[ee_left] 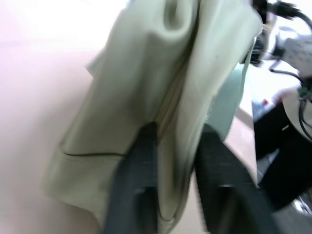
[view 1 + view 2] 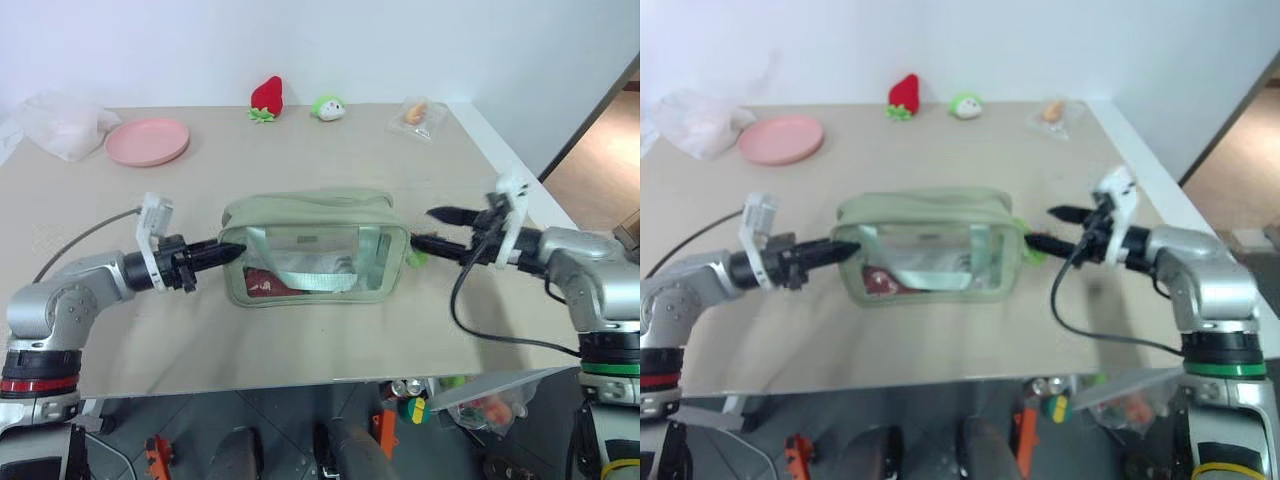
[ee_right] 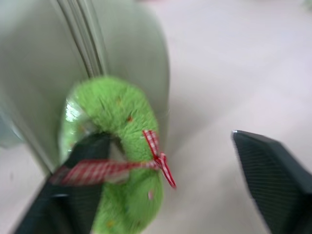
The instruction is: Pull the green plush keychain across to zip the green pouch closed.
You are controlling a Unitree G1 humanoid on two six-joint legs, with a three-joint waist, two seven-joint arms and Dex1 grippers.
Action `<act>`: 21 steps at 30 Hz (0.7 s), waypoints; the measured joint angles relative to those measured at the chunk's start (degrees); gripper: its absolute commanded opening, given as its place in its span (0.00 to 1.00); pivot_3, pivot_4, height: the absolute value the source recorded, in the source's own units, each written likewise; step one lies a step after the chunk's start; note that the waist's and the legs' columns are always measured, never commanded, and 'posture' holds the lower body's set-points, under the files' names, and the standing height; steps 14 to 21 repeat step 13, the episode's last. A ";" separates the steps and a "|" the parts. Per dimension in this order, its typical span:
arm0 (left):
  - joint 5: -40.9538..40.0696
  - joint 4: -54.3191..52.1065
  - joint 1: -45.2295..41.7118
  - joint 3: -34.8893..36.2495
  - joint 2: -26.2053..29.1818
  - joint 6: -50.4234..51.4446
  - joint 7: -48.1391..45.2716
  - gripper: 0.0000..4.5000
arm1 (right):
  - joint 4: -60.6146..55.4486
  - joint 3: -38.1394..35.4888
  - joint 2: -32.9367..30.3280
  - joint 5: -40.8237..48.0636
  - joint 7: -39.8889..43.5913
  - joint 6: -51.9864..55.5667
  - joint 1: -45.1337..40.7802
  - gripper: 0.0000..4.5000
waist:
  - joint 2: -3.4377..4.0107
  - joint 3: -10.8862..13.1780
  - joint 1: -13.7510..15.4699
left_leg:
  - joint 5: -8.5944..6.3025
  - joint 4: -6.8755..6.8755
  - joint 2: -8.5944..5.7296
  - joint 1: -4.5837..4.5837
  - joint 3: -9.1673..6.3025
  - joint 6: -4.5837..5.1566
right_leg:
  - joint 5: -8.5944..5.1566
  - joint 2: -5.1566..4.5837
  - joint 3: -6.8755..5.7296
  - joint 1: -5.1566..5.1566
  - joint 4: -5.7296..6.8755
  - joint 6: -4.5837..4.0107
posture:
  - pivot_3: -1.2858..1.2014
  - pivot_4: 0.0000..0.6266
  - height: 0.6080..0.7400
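The green pouch [image 2: 312, 250] lies mid-table, with red items showing through its clear front panel. My left gripper [image 2: 235, 252] is at its left end. In the left wrist view the two fingers [image 1: 139, 190] stand a little apart, with the pouch's end fabric [image 1: 170, 73] and zip seam between them. The green plush keychain [image 3: 117, 151], with a red-and-white ribbon, hangs at the pouch's right end [image 2: 415, 258]. My right gripper [image 2: 425, 227] is open wide just right of it. One finger [image 3: 73, 185] is against the plush and the other stands well clear.
Along the table's far side are a pink plate [image 2: 147, 141], a white crumpled bag [image 2: 60, 122], a red plush strawberry [image 2: 266, 98], a green-and-white plush toy [image 2: 328, 107] and a small clear bag [image 2: 417, 116]. A black cable [image 2: 480, 325] loops under my right wrist.
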 measured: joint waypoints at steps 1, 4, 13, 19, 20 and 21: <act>-0.40 0.14 -0.67 1.10 0.01 0.16 0.62 0.55 | -0.56 -2.06 -0.95 1.56 -0.03 1.15 -0.24 1.00 | 0.00 0.00 0.02 | 0.00 0.00 0.00 0.01 0.00 0.00 | 0.00 -0.01 0.00 0.02 -0.01 0.00 | 0.52 0.24 1.00; -0.30 0.13 -0.86 2.02 0.07 -0.22 1.97 0.77 | -3.47 -4.89 -2.57 4.38 0.09 3.34 1.18 1.00 | -0.01 -0.01 0.03 | -0.02 -0.05 -0.02 -0.01 0.00 0.01 | -0.05 -0.05 0.01 0.01 -0.04 0.07 | 0.52 0.24 1.00; -1.87 -0.84 6.85 8.02 8.53 1.75 -0.27 0.77 | -13.19 -12.43 -5.55 10.54 -1.97 9.07 12.50 1.00 | -0.02 -0.01 0.01 | -0.08 -0.08 0.10 0.00 0.00 0.02 | -0.14 -0.10 -0.02 -0.02 -0.04 0.05 | 0.52 0.24 1.00; -1.87 -0.84 6.85 8.02 8.53 1.75 -0.27 0.77 | -13.19 -12.43 -5.55 10.54 -1.97 9.07 12.50 1.00 | -0.02 -0.01 0.01 | -0.08 -0.08 0.10 0.00 0.00 0.02 | -0.14 -0.10 -0.02 -0.02 -0.04 0.05 | 0.52 0.24 1.00; -1.87 -0.84 6.85 8.02 8.53 1.75 -0.27 0.77 | -13.19 -12.43 -5.55 10.54 -1.97 9.07 12.50 1.00 | -0.02 -0.01 0.01 | -0.08 -0.08 0.10 0.00 0.00 0.02 | -0.14 -0.10 -0.02 -0.02 -0.04 0.05 | 0.52 0.24 1.00; -1.87 -0.84 6.85 8.02 8.53 1.75 -0.27 0.77 | -13.19 -12.43 -5.55 10.54 -1.97 9.07 12.50 1.00 | -0.02 -0.01 0.01 | -0.08 -0.08 0.10 0.00 0.00 0.02 | -0.14 -0.10 -0.02 -0.02 -0.04 0.05 | 0.52 0.24 1.00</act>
